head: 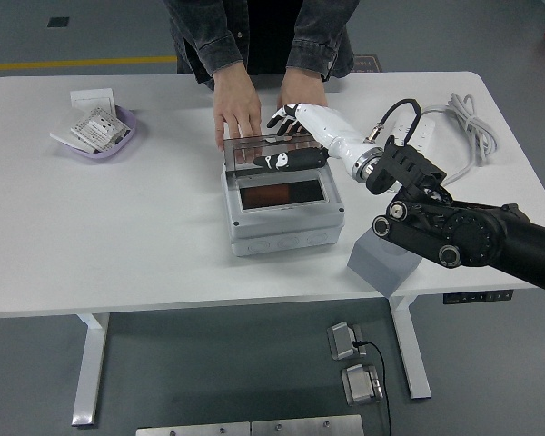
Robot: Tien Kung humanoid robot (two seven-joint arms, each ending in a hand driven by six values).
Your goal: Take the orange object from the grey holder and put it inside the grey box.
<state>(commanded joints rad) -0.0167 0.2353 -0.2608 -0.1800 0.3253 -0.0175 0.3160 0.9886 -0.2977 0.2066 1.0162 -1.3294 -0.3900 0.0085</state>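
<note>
While the right hand (291, 145) rests open-fingered on the box's clear lid (274, 156), the orange object (277, 193) lies just below it inside the grey box (282, 218).

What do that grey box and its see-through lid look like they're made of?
The grey rectangular box looks like moulded matte plastic: even colour, rounded corners, screw recesses. Its tinted hinged lid seems to be clear smooth plastic, since the person's hands show through it, though glass can't be ruled out.

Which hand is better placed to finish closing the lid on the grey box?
Right. The right hand already rests on the clear lid above the grey box; no left arm is in view.
</note>
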